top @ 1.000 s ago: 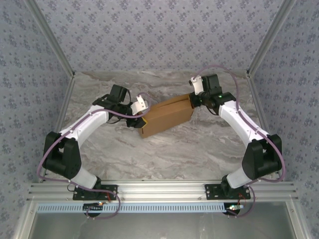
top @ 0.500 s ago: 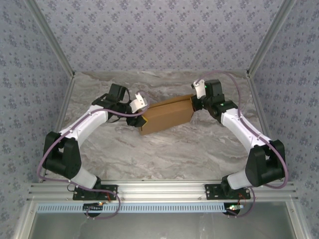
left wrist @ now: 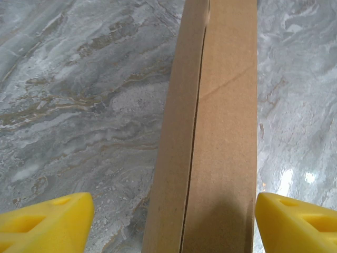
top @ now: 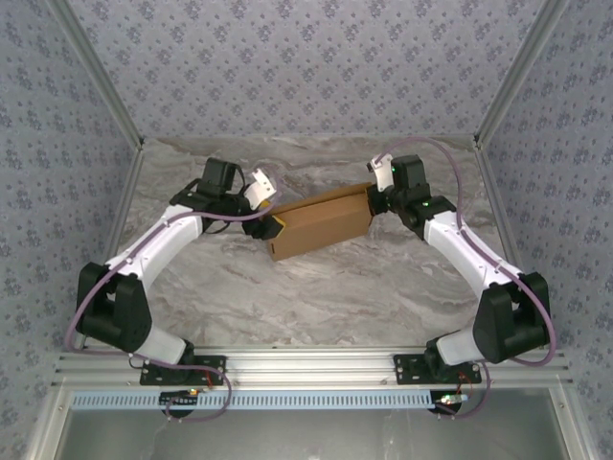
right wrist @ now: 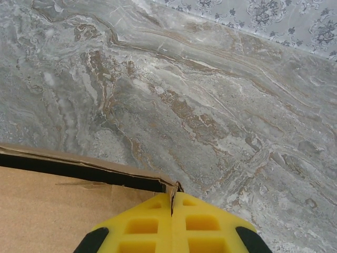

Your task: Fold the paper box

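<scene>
Top external view: the paper box (top: 321,222) is seen lying slantwise near the middle of the desk (top: 316,297), each end reached by one arm. It is already shaped as a shallow closed oblong rather than a flat sheet. In the left wrist view the left fingers (left wrist: 45,221) are spread wide, one to each side of the box's narrow end, and nothing is gripped. Bare desk is visible between the tip at the view's left and the cardboard, while the other tip lies right at the box's edge; whether it touches cannot be told. The left fingers have opened and are backing up off that end, letting it go. In the right wrist view the right fingers (right wrist: 174,224) are pressed fully together with a thin cardboard edge clasped between them. Their joined tips are closed on a corner of the opposite end, where a dark slit is seen under a slightly raised flap. That closed grip is probably meant for holding the box.
</scene>
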Controlling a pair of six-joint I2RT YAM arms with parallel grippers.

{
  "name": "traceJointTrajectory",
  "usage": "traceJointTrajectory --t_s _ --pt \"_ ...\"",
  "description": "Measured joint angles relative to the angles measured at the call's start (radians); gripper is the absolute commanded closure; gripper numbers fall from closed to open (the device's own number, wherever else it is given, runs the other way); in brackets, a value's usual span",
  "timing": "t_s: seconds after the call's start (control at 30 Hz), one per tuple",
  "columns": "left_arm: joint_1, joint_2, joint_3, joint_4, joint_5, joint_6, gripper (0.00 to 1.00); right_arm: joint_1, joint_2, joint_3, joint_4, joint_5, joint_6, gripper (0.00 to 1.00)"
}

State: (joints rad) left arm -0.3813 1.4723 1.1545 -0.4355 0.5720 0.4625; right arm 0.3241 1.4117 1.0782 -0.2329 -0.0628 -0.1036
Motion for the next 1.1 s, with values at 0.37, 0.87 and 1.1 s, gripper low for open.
traceJointTrajectory --t_s 0.37,0.87,1.1 --pt "-0.022 -0.221 -0.135 0.056 -0.173 -0.325 0.45 0.010 0.000 0.000 0.002 0.023 0.011 1.00" --pt "-0.053 -0.201 -0.157 0.020 -0.275 -0.424 0.88 0.011 0.000 0.000 0.001 0.026 0.011 1.00" --pt "-0.053 -0.200 -0.149 0.020 -0.292 -0.463 0.97 0.011 0.000 0.000 -0.002 0.038 0.011 1.00"
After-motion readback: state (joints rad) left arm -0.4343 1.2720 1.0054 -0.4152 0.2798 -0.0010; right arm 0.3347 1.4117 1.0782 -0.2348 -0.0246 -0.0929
